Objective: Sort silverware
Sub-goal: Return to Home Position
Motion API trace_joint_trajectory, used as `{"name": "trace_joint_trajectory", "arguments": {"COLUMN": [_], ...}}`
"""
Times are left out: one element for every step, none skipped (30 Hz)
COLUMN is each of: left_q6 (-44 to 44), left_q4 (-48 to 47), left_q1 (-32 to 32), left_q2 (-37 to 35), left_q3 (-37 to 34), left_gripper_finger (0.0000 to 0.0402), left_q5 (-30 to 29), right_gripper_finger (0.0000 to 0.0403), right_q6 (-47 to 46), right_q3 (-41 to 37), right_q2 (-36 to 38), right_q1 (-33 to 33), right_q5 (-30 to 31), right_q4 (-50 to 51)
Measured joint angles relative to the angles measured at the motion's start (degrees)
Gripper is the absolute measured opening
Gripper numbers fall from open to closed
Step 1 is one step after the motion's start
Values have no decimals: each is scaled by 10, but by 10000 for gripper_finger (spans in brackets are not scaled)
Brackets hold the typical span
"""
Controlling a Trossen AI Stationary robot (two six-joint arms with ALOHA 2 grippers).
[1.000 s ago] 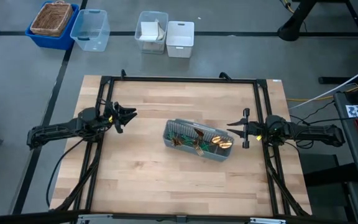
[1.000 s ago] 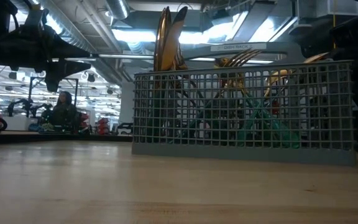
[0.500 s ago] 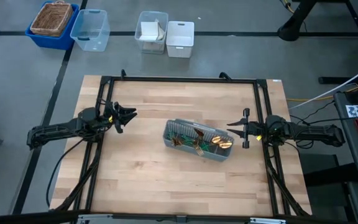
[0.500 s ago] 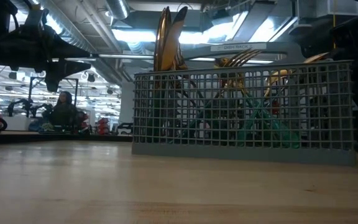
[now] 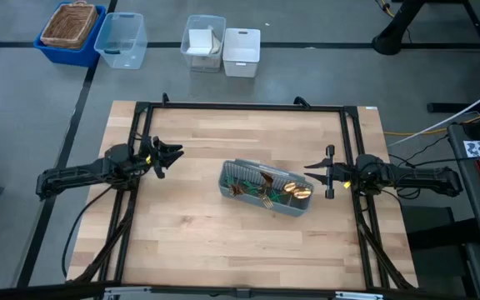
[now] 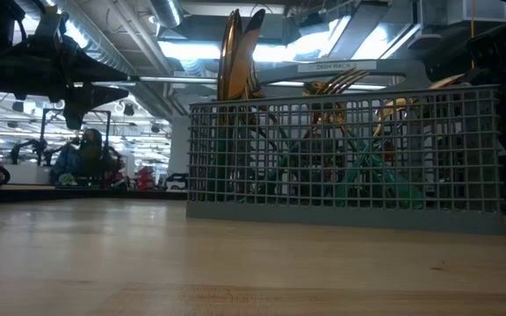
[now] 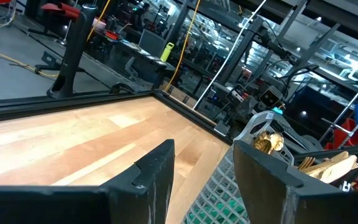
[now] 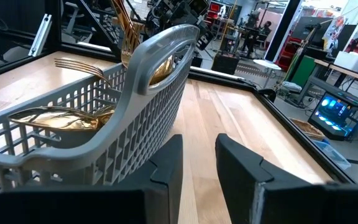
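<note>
Sorting is judged done: silverware [image 5: 294, 188] is stood in the caddy [image 5: 227, 185]; left end effector [image 5: 172, 155] and right end effector [image 5: 327, 172] are parted, empty.

Overhead, low, 2 wrists; caddy [image 6: 341, 212] shared
</note>
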State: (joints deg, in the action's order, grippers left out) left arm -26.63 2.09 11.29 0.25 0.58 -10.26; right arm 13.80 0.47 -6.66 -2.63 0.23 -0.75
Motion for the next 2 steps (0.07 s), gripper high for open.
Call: {"name": "trace_joint_trajectory", "arguments": {"left_q6": [0,0], "left_q4": [0,0], "left_q1": [0,0], "left_q2": [0,0], "left_q3": [0,0], "left_gripper_finger": [154,154], "left_q5": [0,0], "right_gripper_finger": [97,97], "right_q6": [0,0], "right_q3": [0,0], "right_q2": [0,0], "right_q1": [0,0], "right_q5": [0,0], "right_q4": [0,0]}}
